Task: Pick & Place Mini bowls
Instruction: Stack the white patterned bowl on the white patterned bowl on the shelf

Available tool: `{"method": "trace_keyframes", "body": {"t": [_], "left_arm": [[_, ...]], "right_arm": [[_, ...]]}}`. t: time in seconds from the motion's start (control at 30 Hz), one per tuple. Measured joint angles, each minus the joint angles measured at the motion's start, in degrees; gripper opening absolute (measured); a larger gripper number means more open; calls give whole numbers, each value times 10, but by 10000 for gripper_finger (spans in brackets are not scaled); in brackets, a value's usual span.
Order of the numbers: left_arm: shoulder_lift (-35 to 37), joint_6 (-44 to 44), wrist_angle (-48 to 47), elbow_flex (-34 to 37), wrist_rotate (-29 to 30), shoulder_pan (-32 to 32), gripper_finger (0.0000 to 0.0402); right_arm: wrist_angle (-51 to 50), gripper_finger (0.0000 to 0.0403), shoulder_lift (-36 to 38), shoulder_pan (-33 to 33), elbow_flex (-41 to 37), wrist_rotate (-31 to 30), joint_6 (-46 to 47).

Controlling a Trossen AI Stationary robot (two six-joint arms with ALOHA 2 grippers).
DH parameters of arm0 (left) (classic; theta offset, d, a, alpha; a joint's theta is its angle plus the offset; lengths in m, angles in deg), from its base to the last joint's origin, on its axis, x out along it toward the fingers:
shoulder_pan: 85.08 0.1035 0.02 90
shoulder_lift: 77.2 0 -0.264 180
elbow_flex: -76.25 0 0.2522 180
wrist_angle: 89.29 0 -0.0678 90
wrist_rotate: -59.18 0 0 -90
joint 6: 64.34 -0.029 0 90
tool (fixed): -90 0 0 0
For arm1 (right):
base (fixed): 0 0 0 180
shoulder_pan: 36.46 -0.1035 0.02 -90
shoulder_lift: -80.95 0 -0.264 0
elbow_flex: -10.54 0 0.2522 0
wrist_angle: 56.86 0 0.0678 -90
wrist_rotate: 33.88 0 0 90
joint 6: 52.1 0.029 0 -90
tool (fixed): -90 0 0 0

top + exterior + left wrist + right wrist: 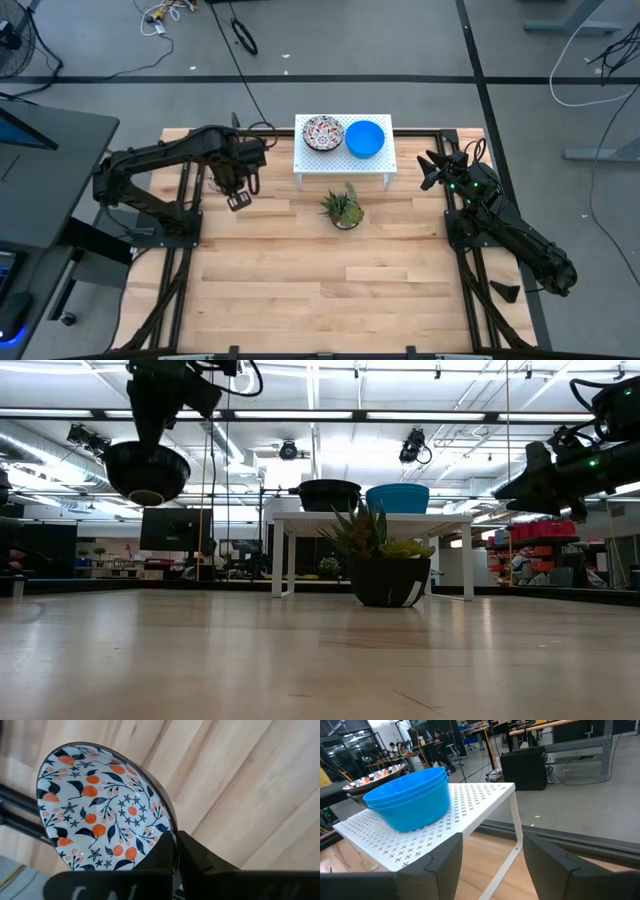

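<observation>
Near the wooden worktop's point(300, 280) left edge we see the left gripper point(175, 857) clamped on the rim of a white floral mini bowl point(100, 810) with red-and-dark flowers, held aloft. On the white perforated shelf point(345, 160) sit another floral bowl point(323, 133) and stacked blue bowls point(410, 800). The right gripper point(492, 852) waits open beside it.

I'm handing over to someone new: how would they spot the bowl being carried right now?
Start at the white rack at the table's far edge, then look to its left. The patterned bowl hangs in the left hand, gripped by its rim, the only bowl off the rack.
</observation>
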Motion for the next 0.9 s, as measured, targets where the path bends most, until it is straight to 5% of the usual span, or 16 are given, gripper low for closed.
{"method": "trace_keyframes", "body": {"t": [0.2,0.9], "left_arm": [[0,-20,2,-37,11,0,10],[0,-208,2,-141,192,0,10]], "right_arm": [[0,210,0,0,0,0,0],[0,210,0,0,0,0,0]]}}
